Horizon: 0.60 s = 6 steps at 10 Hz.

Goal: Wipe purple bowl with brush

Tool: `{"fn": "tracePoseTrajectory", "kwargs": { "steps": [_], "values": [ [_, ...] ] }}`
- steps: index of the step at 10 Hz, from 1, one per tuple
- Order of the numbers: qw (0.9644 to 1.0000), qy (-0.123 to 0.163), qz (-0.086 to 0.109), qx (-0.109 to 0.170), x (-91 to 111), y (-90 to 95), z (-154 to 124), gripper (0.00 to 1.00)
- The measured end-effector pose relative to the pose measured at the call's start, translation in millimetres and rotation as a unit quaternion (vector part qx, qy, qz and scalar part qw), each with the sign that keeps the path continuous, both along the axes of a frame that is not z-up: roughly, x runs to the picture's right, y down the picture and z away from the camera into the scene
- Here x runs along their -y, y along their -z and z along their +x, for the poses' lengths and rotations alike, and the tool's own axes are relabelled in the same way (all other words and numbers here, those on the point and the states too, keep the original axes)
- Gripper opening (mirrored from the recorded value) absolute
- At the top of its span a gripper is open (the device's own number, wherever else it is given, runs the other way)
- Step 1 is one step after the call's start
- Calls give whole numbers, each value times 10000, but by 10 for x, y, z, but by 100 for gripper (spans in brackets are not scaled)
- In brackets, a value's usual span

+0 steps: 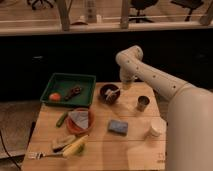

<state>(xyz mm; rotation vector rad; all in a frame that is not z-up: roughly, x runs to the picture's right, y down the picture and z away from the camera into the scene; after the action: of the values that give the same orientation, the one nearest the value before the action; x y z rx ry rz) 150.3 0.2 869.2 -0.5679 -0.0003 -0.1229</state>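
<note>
Tool (124,86) hovered just beside purple bowl (108,93) at far bench (130,150) edge; grip on brush (113,93) unclear. Risk: sideways push tipping bowl.

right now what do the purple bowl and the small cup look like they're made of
Purple bowl: probably glazed ceramic or hard plastic, dark and glossy with a highlight on the rim. Small cup: likely metal, dull grey sheen. The gripper sits at the bowl's right rim.
</note>
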Motion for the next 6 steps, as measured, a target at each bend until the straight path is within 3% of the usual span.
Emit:
{"fn": "tracePoseTrajectory", "kwargs": {
  "steps": [3, 6],
  "values": [
    [9992, -159, -82, -369, -9, -103, 327, 4],
    [9980, -260, 15, -574, 160, -293, 302, 4]
  ]
}}
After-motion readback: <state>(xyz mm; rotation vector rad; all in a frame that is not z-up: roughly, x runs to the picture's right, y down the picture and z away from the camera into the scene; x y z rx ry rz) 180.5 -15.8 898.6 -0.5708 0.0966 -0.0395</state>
